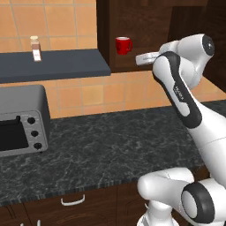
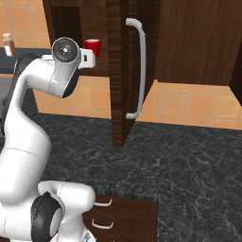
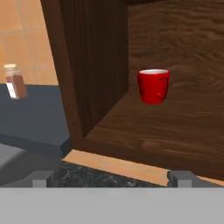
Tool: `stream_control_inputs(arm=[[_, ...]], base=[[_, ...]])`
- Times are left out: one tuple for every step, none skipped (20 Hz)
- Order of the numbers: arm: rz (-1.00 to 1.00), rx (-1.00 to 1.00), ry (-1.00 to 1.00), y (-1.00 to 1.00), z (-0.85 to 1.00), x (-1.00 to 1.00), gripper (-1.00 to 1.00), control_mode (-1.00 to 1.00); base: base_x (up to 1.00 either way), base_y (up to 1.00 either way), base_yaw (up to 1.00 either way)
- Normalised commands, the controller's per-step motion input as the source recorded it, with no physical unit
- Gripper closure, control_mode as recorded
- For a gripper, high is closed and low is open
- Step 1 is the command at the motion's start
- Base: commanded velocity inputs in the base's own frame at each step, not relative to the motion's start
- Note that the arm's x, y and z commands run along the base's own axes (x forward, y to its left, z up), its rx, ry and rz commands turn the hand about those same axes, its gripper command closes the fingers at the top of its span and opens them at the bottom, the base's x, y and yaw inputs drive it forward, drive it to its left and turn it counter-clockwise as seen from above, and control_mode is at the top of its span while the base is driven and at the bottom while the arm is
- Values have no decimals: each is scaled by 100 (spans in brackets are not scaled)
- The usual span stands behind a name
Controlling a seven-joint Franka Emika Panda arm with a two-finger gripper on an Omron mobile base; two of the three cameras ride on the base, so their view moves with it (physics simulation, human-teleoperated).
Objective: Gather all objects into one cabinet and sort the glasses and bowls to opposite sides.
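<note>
Small brown bottle (image 1: 35,49), pale cap, white label: upright on dark grey wall shelf (image 1: 66,64). Contents cannot be told, possibly spice. Grey toaster oven (image 1: 22,121), three dark knobs at its right: on black marbled desk (image 1: 114,145), left end. Base drawers (image 2: 118,220) with short pale handles below. Orange tiled wall (image 1: 106,95) behind.

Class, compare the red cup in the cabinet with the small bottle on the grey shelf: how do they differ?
The red cup is squat, glossy red and open-topped; the small bottle is slimmer, brown and capped, with a white label. The cup stands inside the dark wood cabinet; the bottle stands outside it on the grey shelf. Both stand upright.
</note>
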Motion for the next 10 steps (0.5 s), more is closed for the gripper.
stream_control_inputs(arm=[[9, -27, -6, -6, 42, 28, -100, -100], [4, -28, -4, -14, 51, 28, -100, -100], [3, -27, -1, -3, 52, 32, -100, -100], [1, -24, -4, 0, 53, 36, -100, -100], [0, -20, -5, 0, 51, 34, -100, -100], [0, -20, -9, 1, 41, 9, -100, -100], [0, -9, 7, 20, 11, 5, -100, -100], [0, 3, 4, 0, -6, 0, -100, -100], [0, 0, 3, 0, 0, 0, -100, -100], [0, 0, 0, -21, 0, 27, -100, -100]], base=[[0, 0, 0], [0, 0, 0], [0, 0, 0], [0, 0, 0], [0, 0, 0], [0, 0, 0], [0, 0, 0], [0, 0, 0], [0, 0, 0], [0, 0, 0]])
